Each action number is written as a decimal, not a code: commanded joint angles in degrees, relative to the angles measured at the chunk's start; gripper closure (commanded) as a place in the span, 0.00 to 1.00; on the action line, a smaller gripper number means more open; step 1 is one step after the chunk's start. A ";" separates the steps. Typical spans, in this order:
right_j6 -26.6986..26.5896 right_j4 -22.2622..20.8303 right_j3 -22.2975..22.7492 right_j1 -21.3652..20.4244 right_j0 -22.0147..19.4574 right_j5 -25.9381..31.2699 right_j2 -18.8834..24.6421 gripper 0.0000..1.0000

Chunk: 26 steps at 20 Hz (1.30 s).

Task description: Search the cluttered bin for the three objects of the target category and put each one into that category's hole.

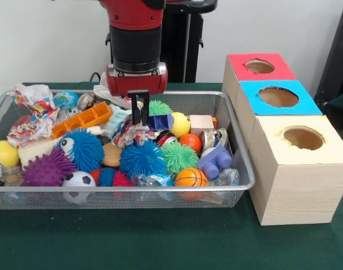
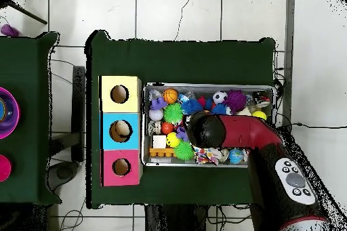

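Note:
The wire-mesh bin (image 1: 160, 189) is full of toys. My gripper (image 1: 140, 122) reaches straight down into its middle, and its fingers look shut on a crumpled colour-printed paper wad (image 1: 128, 134) lying among the toys. Two more such wads (image 1: 31, 99) (image 1: 26, 128) lie at the bin's left end. The hole in the pale yellow box top (image 1: 303, 138) is to the right of the bin, nearest the camera. In the overhead view the arm (image 2: 223, 132) covers the gripper; the bin (image 2: 210, 85), paper wads (image 2: 209, 154) and yellow-topped hole (image 2: 120, 94) show.
A blue-topped box (image 1: 278, 97) and a red-topped box (image 1: 259, 66) stand behind the yellow one. Spiky balls (image 1: 142, 158), an orange tray (image 1: 81, 119), a small basketball (image 1: 191, 177) and a soccer ball (image 1: 78, 180) crowd the bin. The blue hole (image 2: 120, 131) holds something pale.

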 commanded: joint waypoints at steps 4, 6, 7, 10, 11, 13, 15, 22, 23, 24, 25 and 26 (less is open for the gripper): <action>3.13 0.80 9.68 -12.02 3.47 3.47 0.95 1.00; 3.84 2.06 11.49 -16.06 4.90 5.93 0.10 1.00; 4.08 2.61 11.99 -17.67 5.65 7.38 -0.42 1.00; 4.87 3.69 12.65 -21.04 7.78 10.21 -1.96 1.00; 5.21 3.83 12.53 -21.57 8.54 11.02 -2.42 1.00; 5.84 4.27 12.75 -22.18 9.51 11.51 -2.92 1.00; 7.26 4.94 13.74 -22.47 10.48 11.10 -3.52 1.00; 14.38 8.85 18.20 -23.21 16.14 8.37 -6.67 1.00; 15.27 9.43 18.78 -23.37 17.13 7.73 -7.31 1.00; 16.17 10.02 19.35 -23.53 18.12 7.09 -7.94 1.00; 17.07 10.40 19.58 -23.69 19.35 6.47 -8.75 1.00; 17.64 10.73 19.78 -23.67 20.22 5.99 -9.42 1.00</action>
